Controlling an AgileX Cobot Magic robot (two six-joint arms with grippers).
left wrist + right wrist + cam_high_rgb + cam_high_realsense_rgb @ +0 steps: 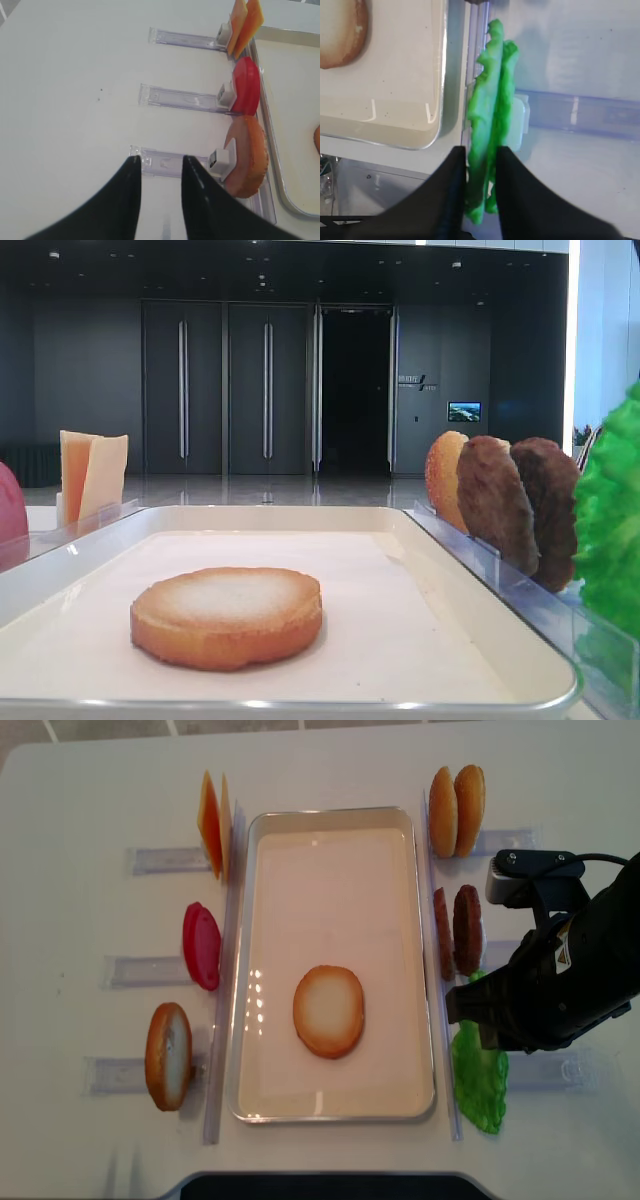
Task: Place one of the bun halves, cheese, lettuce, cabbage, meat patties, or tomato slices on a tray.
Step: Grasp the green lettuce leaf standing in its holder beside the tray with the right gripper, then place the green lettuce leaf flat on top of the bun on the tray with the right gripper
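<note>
Right wrist view: right gripper (481, 162) has both fingers pressed on the lettuce (492, 115), which stands on edge at frame centre, long axis running up-down betw. them. Tray (437, 90) lies directly left of it, w/ one bun half (340, 30) inside.

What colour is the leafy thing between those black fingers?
Bright green; the lettuce shows best in the right wrist view.

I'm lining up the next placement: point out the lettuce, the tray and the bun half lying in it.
lettuce (492, 100): right wrist view, on the upright leaf's ruffled edge.
tray (430, 960): overhead exterior view, on its right rim.
bun half (328, 1010): overhead exterior view, on its pale top face.
</note>
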